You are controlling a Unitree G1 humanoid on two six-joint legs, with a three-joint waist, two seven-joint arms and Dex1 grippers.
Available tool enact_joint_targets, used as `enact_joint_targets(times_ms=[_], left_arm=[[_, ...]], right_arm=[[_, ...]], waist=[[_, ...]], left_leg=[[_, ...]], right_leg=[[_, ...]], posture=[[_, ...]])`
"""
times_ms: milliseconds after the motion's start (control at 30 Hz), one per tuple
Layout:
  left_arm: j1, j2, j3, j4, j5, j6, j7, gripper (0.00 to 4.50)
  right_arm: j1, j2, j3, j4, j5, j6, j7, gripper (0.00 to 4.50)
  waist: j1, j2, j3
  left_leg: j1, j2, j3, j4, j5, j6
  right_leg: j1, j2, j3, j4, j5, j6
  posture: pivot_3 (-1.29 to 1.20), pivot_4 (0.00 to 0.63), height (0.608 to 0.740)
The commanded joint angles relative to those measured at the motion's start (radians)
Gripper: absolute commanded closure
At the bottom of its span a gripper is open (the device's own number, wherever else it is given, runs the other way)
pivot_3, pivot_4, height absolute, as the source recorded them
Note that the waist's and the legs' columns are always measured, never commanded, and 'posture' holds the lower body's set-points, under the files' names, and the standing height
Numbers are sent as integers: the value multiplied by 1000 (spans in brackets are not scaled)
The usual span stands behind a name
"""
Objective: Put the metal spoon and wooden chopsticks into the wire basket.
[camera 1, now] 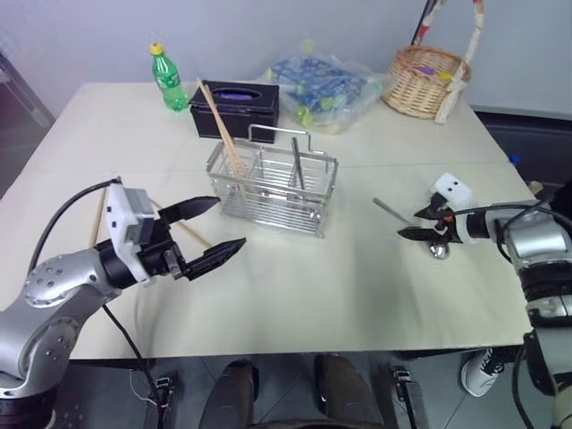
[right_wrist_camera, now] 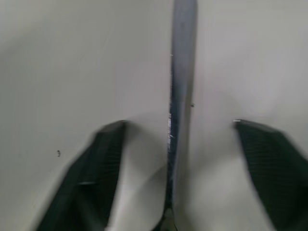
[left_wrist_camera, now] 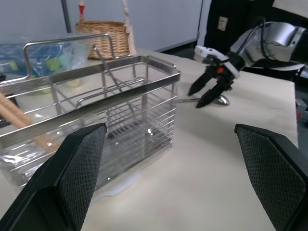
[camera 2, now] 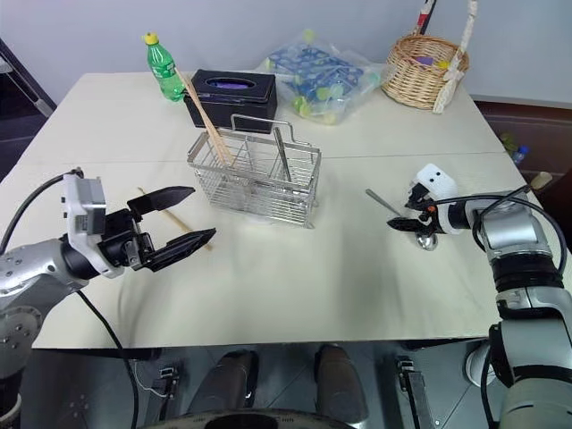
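On my pale beige counter [camera 1: 295, 295] the silver rectangular wire basket [camera 1: 273, 189] holds light-brown wooden chopsticks [camera 1: 223, 134]. My left pincer [camera 1: 213, 232] gapes apart near it. Right pincer [camera 1: 413, 225] straddles the slim shiny metal spoon [right_wrist_camera: 180, 96], fingers apart, not clamped.

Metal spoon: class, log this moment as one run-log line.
metal spoon: on table | right gripper: fingers astride handle | wire basket: two chopsticks in
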Motion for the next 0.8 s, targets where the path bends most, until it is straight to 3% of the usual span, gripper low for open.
enact_joint_targets(times_ms=[33,167,533,800], left_arm=[[-23,-5,4,1,9,-22,-2,0],[-30,-8,3,8,14,-25,-7,0],[-32,-9,-1,25,21,-30,-37,0],[-14,-3,23,24,-14,-6,-53,0]], right_arm=[[42,6,29,-20,-5,60,16,2756],[55,4,22,-52,2,84,15,4465],[41,12,-25,-64,-5,80,-58,4465],[-64,68,-182,-168,35,82,-296,4465]], waist=[[-1,0,0],[-2,0,0],[-2,0,0],[-4,6,3]], left_leg=[[0,0,0,0,0,0],[0,0,0,-1,0,0],[0,0,0,0,0,0],[-2,0,0,-1,0,0]], right_leg=[[0,0,0,0,0,0],[0,0,0,0,0,0],[0,0,0,0,0,0],[-3,0,0,1,1,0]], posture=[[0,150,740],[0,150,740],[0,150,740],[0,150,740]])
